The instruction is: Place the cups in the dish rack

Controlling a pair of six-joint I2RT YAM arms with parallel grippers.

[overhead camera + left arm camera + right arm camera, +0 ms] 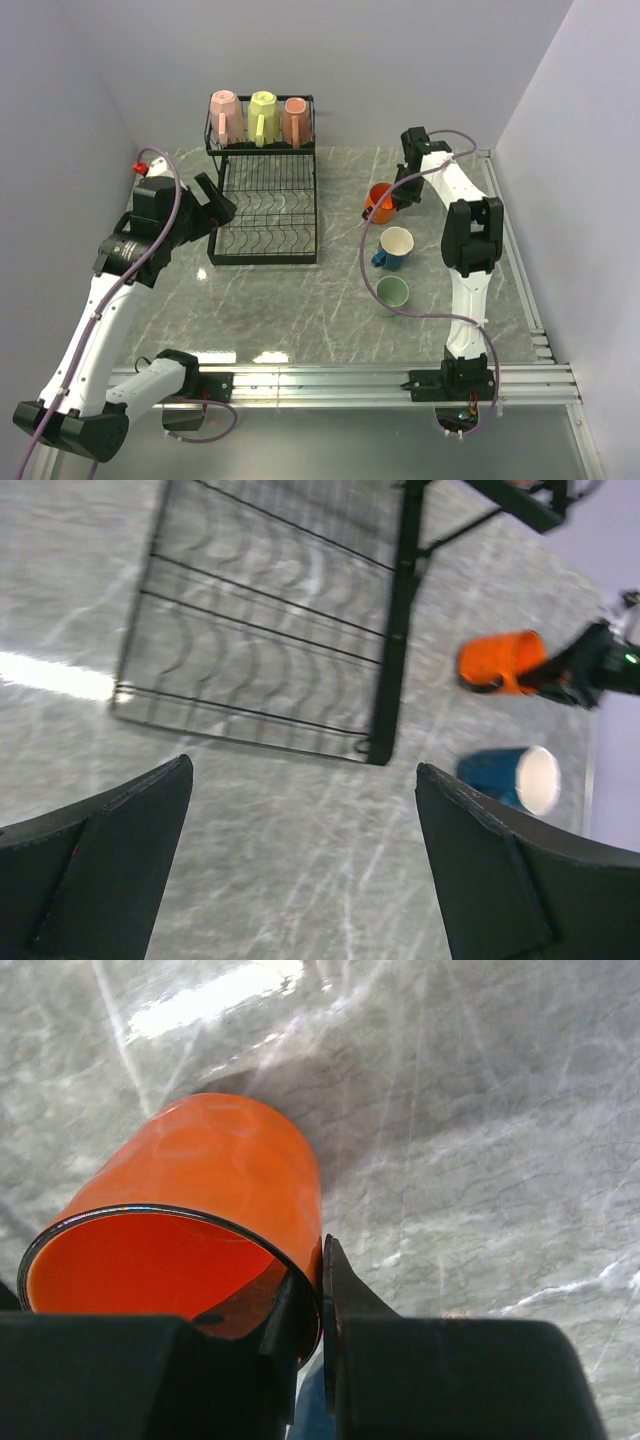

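Observation:
The black wire dish rack (262, 215) stands at the back left. Two pink cups (225, 115) (295, 120) and a pale yellow cup (263, 117) sit upside down in its upper basket. My right gripper (393, 196) is shut on the rim of the orange cup (379, 202), one finger inside and one outside; the cup (200, 1210) fills the right wrist view, tilted. The blue cup (395, 247) and the pale green cup (392, 291) stand on the table to the right. My left gripper (215, 203) is open and empty beside the rack's left side. The left wrist view shows the rack's lower tray (260, 630), the orange cup (502, 661) and the blue cup (515, 777).
The grey marble table (300, 310) carries everything. A red part (141, 166) sits on my left arm. Walls close in at the left, back and right. A metal rail (330, 380) runs along the near edge.

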